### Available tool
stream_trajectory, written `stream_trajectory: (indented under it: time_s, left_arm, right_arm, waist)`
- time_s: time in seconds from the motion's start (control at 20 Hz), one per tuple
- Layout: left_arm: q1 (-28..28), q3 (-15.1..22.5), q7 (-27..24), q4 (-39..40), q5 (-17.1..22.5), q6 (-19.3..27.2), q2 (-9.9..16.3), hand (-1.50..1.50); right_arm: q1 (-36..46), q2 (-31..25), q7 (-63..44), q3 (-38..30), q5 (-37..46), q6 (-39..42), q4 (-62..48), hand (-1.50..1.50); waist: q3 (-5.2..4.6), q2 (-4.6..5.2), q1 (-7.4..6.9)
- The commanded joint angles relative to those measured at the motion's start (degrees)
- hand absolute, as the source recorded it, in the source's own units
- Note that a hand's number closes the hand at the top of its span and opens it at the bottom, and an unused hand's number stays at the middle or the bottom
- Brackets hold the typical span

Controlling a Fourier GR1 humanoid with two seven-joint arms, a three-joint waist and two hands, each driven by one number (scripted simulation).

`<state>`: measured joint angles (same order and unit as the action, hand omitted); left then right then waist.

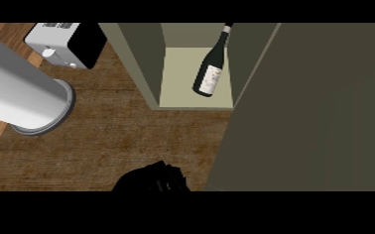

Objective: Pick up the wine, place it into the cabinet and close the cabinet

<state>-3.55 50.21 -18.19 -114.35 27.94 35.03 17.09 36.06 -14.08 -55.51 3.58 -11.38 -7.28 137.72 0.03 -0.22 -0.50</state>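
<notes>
Dim even light, soft shadows, no glare

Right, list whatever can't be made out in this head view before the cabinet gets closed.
- Black hand: cut off by the view's lower edge; which hand it is and how its fingers stand cannot be told.
- The other hand: not in view.
- Wine bottle in the cabinet: label print too small to read.
- Cabinet door: runs past the right edge.
- White appliance: clipped at the top edge.
- Grey cylinder: cut by the left edge.
</notes>
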Motion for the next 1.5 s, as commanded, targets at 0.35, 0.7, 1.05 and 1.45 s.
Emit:
stream_trajectory:
  time_s: [0.35,0.7,1.05,1.45]
  left_arm:
    - [13.61,-10.54,-6.34,-10.90,9.74,-16.09,16.47,1.50]
    - [23.21,-26.39,-10.50,-12.29,19.59,-26.30,25.81,1.50]
    - [28.95,-38.42,-12.46,-8.76,27.35,-39.20,31.52,1.50]
    - [29.20,-46.59,-10.63,-4.05,34.58,-49.30,35.09,1.50]
  right_arm:
    - [3.05,7.88,-3.44,11.80,-8.04,0.20,1.99,1.50]
    - [8.67,13.83,-5.88,24.06,1.28,-5.07,-2.77,1.50]
    - [21.76,14.03,0.82,29.98,3.49,-12.15,-18.81,1.50]
    - [33.71,14.07,13.47,30.16,5.19,-18.48,-42.52,1.50]
  waist:
    - [-0.21,-0.10,-1.01]
    - [-0.32,-0.41,-1.32]
    - [-0.27,-0.18,-2.02]
    - [-0.21,0.37,-2.48]
